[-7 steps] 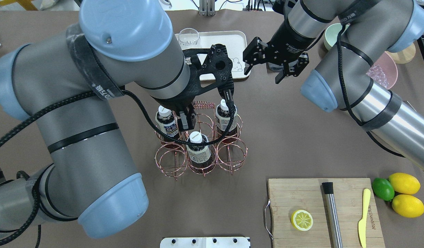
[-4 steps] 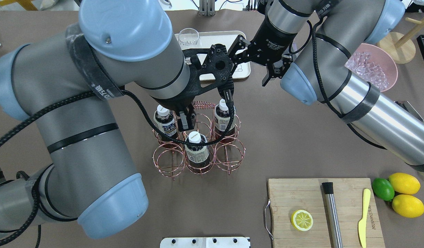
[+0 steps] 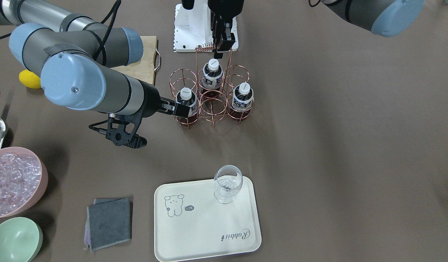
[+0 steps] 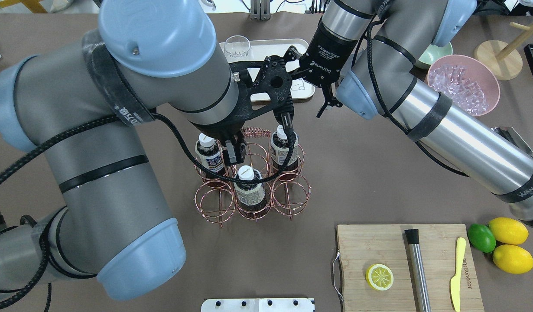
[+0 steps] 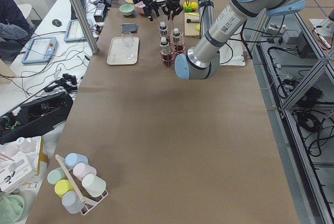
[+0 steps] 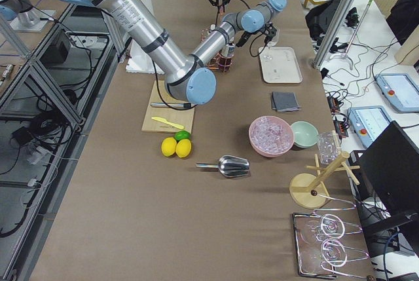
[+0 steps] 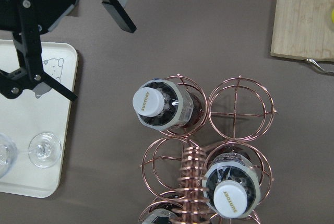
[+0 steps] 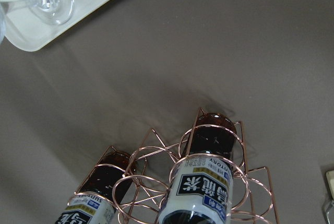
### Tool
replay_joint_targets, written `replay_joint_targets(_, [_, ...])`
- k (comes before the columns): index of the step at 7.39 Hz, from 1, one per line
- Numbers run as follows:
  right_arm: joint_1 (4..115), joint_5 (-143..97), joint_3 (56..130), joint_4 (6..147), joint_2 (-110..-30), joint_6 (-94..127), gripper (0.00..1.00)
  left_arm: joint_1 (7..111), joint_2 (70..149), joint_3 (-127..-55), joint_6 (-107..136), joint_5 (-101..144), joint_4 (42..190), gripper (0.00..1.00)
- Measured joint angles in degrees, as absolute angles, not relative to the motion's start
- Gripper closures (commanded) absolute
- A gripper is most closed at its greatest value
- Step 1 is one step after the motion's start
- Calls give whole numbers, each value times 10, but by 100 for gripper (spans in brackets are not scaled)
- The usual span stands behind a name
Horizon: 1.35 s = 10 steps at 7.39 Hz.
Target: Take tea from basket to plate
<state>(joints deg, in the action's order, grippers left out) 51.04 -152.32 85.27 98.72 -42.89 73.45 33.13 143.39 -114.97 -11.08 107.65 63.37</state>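
On the robot's left, the left gripper (image 4: 235, 155) hangs over the middle of the bench. Its jaws look closed on the twisted handle of the basket (image 7: 190, 179), steadying it, though the grip is partly hidden. The basket stands mid-bench, well apart from every edge, and carries three bottles. The tea (image 7: 156, 104) being gone for is upright in the corner cell on the robot's right, on the side facing the operators' edge. The plate (image 3: 209, 225) lies near the middle of that edge, with a wine glass (image 3: 227, 187) on its corner nearest the basket. Further right, the right gripper (image 7: 102, 62) sits low between plate and basket. Its jaws are wide apart and its fingertips are just short of the bottle, not touching.

The step in hand looks like the approach for the grasp. The next move calls for pushing in until the fingers straddle the bottle above its ring. Then the jaws must close and lift it straight up clear of the wire before it swings to the plate, away from the glass.
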Motion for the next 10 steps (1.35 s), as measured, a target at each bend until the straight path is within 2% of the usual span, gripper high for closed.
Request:
replay_joint_targets(5, [510,-1594,790,990,-414,808,5,331,1433,-1151,-111,1077,634,100])
replay_joint_targets(10, [505,-1648,779,992,-407,847,5,331,1433,-1151,-112,1078,634,100])
